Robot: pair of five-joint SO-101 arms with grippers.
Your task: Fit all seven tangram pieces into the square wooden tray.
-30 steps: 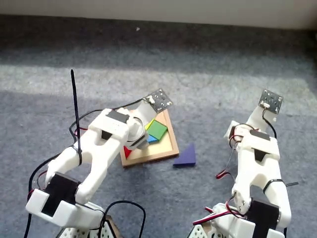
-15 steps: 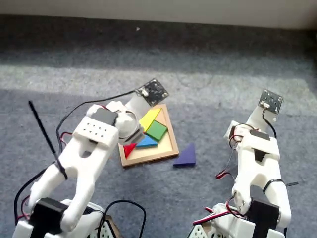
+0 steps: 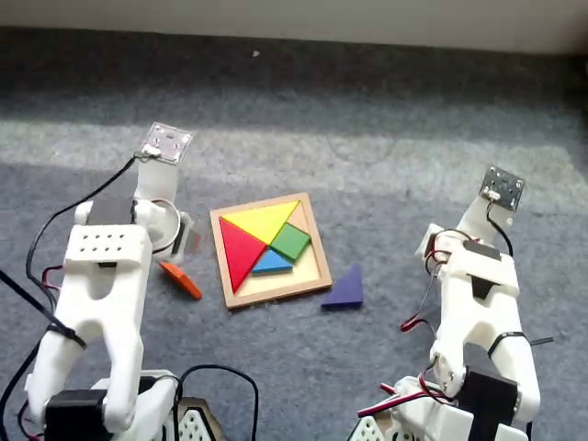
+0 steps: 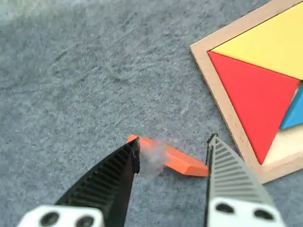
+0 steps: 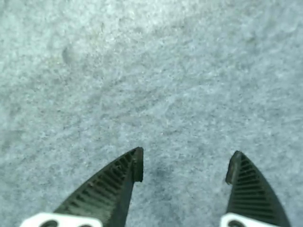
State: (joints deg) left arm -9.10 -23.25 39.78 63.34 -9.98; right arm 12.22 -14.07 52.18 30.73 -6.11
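The square wooden tray [image 3: 321, 251] lies mid-table and holds a yellow triangle [image 3: 262, 221], a red triangle [image 3: 238, 252], a green square [image 3: 291, 242] and a small blue triangle [image 3: 273, 263]. An orange piece [image 3: 181, 279] rests on the carpet left of the tray [image 4: 222, 92]. My left gripper [image 4: 173, 146] is open above the orange piece [image 4: 176, 161], its fingertips straddling it. A purple triangle [image 3: 344, 288] lies just right of the tray. My right gripper [image 5: 184, 168] is open over bare carpet; the right arm [image 3: 478, 303] stands at the right.
Grey carpet covers the table. The left arm [image 3: 106, 294] stands left of the tray with black cables beside it. Open carpet stretches beyond the tray toward the far edge.
The left arm swung away from over the tray to its left, uncovering the red and yellow triangles and the orange piece on the carpet. The right arm kept still.
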